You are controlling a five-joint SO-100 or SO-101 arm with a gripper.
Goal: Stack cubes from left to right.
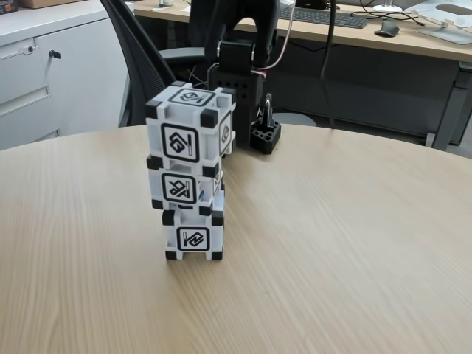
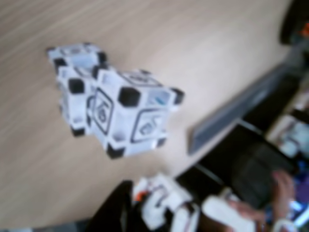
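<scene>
Three white cubes with black corners stand in one stack on the round wooden table [image 1: 332, 243]. The top cube [image 1: 184, 136] is turned slightly and overhangs the middle cube [image 1: 183, 188], which rests on the bottom cube [image 1: 193, 236]. The blurred wrist view looks down on the stack from above, with the top cube [image 2: 133, 113] nearest and a lower cube [image 2: 72, 72] showing behind it. Behind the stack, the black arm [image 1: 237, 66] rises from its base and leaves the top of the fixed view. Nothing touches the cubes.
A small black holder block [image 1: 265, 136] sits on the table by the arm's base. An office chair [image 1: 140, 51], a cabinet [image 1: 44, 66] and a desk with a keyboard [image 1: 324, 15] stand behind. Past the table edge are a person's hand [image 2: 282, 186] and a white device [image 2: 164, 203].
</scene>
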